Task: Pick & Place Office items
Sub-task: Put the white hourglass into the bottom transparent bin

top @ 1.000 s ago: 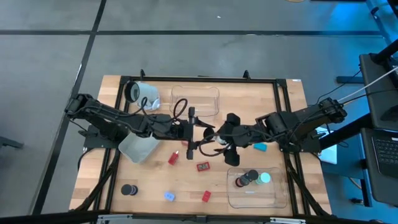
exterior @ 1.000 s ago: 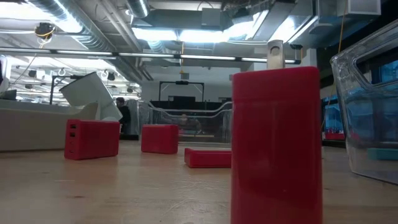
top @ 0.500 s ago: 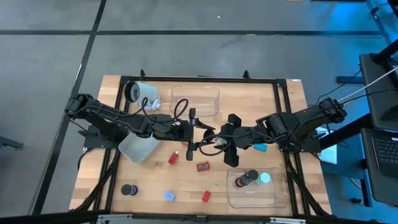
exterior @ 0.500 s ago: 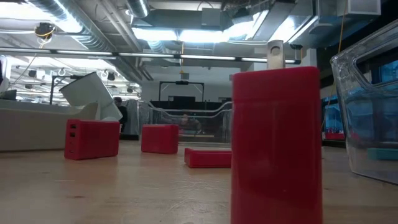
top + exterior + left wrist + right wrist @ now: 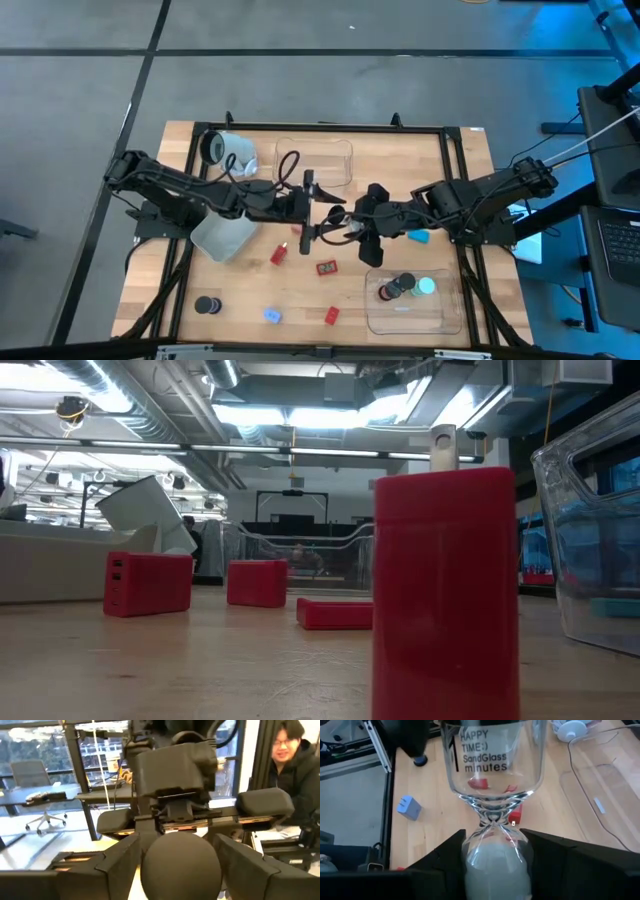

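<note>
A clear sandglass (image 5: pixel 492 775) with white sand and black print hangs level over the table's middle (image 5: pixel 340 224), between my two grippers. My right gripper (image 5: pixel 495 870), coming from the table's right (image 5: pixel 356 226), is shut on it. My left gripper (image 5: pixel 180 870) faces it from the table's left (image 5: pixel 312 210). It is open, with its fingers on either side of the sandglass's round black end cap (image 5: pixel 180 862) and a thin gap on each side. On the table lie red blocks (image 5: pixel 279 254) (image 5: pixel 326 268) (image 5: pixel 331 315), a blue piece (image 5: pixel 272 316), a black puck (image 5: pixel 207 304) and a teal piece (image 5: pixel 418 237). My right gripper pinches the sandglass's sand-filled bulb (image 5: pixel 472 865), the one nearer its wrist, between its two fingers. The fingers come down at a slant from the table's right. The sandglass is lifted clear and lies level, its other bulb toward the left gripper.
A clear tray (image 5: pixel 440 318) at the near right holds black and teal pucks (image 5: pixel 392 290). A second clear tray (image 5: pixel 318 160) stands at the far middle. A white-grey cylinder (image 5: pixel 228 150) lies at the far left, and a pale tilted container (image 5: pixel 222 237) sits under the left arm.
My left gripper has tipped a little. The sandglass has stayed where it was between the two grippers.
</note>
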`<action>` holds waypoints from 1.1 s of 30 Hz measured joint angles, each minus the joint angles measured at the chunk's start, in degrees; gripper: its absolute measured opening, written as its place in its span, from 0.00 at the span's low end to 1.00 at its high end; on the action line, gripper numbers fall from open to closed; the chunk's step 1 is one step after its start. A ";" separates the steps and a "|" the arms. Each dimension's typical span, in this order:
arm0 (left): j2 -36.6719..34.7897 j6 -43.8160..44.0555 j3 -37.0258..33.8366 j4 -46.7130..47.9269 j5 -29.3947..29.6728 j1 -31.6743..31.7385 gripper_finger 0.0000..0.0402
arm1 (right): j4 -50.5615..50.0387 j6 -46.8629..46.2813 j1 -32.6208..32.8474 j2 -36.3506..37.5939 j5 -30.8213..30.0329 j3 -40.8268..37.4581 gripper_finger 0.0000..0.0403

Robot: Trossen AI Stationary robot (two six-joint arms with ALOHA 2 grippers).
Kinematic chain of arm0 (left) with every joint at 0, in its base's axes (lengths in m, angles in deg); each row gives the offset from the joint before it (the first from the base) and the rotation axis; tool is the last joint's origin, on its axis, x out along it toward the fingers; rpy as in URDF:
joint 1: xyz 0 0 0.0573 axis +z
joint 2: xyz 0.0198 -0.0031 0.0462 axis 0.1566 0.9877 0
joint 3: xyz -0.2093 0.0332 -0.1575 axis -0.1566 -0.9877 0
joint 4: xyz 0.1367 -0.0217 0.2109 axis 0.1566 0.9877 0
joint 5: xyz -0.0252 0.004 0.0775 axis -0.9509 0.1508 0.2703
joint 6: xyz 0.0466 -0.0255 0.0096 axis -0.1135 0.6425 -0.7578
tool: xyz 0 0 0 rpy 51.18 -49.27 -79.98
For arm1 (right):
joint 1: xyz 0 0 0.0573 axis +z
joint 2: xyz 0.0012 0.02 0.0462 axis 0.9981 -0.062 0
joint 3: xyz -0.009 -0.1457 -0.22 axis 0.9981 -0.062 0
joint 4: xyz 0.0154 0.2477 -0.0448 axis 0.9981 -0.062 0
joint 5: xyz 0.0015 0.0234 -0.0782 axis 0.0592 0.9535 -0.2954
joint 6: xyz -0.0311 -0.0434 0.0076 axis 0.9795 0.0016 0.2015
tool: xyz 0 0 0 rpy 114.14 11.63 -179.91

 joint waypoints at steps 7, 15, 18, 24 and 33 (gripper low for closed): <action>-1.54 3.89 0.00 2.79 0.08 0.90 0.75 | -0.73 -0.60 0.00 0.08 -0.09 0.00 0.42; -8.94 4.17 0.00 12.67 9.73 0.90 0.78 | -13.29 -13.38 0.26 3.35 1.14 0.00 0.42; -12.26 7.96 0.02 21.00 13.63 0.90 0.77 | -20.82 -21.51 1.38 4.28 4.38 0.00 0.42; -16.31 18.03 0.02 39.12 18.76 0.73 0.75 | -32.43 -41.07 7.53 3.05 12.96 0.00 0.43; -15.70 23.11 -0.05 50.64 27.48 0.73 0.70 | -33.48 -62.71 20.69 0.48 31.40 0.00 0.42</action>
